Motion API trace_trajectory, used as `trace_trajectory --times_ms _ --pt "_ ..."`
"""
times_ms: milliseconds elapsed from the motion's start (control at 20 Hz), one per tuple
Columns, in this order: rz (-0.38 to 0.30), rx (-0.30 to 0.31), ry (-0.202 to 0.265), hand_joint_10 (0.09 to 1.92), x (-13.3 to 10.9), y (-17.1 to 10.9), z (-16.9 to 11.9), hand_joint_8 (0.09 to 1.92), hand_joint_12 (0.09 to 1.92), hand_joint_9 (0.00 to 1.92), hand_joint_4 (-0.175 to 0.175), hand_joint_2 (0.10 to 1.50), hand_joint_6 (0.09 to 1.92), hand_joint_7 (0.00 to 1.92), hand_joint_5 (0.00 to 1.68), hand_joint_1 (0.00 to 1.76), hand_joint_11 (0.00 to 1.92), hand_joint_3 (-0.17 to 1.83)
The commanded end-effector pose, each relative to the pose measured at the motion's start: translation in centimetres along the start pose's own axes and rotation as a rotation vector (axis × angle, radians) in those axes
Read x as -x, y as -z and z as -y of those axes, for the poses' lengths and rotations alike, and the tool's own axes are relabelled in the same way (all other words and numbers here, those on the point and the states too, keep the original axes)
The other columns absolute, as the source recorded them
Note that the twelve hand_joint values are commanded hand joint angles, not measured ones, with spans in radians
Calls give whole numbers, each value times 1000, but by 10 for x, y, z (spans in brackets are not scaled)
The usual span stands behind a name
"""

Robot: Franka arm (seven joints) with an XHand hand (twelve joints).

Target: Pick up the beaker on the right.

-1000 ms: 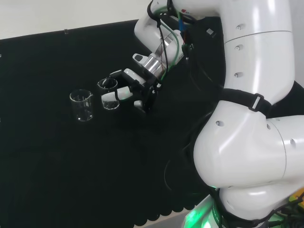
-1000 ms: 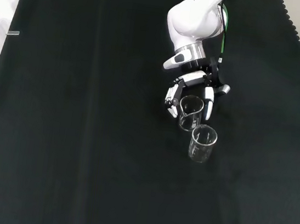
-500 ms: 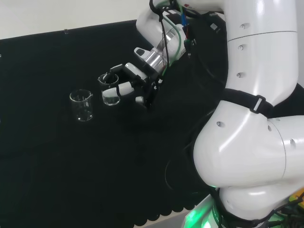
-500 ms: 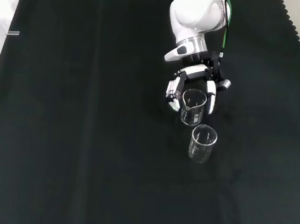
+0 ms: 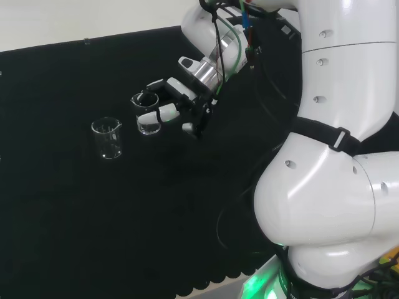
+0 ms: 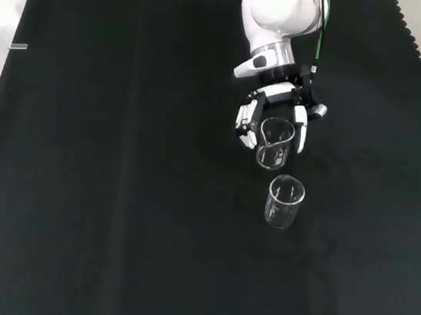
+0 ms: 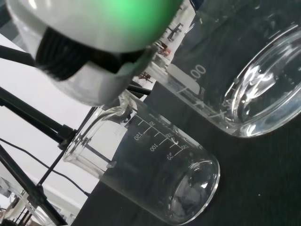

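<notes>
Now robot hand [image 6: 278, 112] grips beaker [image 6: 273, 144] w/ curled fingers

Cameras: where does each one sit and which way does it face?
Head view: behind and above the base, facing the bench; white arm links at right, hand curled round one beaker.
Front view: facing the arm, looking down; hand enters from top.
Wrist view: at the wrist, past the palm.
All share the second beaker.
</notes>
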State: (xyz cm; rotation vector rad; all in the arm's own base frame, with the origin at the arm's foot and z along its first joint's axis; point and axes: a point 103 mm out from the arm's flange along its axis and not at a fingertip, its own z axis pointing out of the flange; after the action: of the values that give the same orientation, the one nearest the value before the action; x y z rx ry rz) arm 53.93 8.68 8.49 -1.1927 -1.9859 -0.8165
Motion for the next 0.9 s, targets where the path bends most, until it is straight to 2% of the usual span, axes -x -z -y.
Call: trace_trajectory --times_ms 50,900 --pt "17 -20 -1 624 -4 4 1 87 909 1283 -175 552 627 1670 1304 1440 969 744" --pt "71 -84 13 640 -17 10 6 87 906 1285 -175 550 624 1672 1301 1440 971 749"
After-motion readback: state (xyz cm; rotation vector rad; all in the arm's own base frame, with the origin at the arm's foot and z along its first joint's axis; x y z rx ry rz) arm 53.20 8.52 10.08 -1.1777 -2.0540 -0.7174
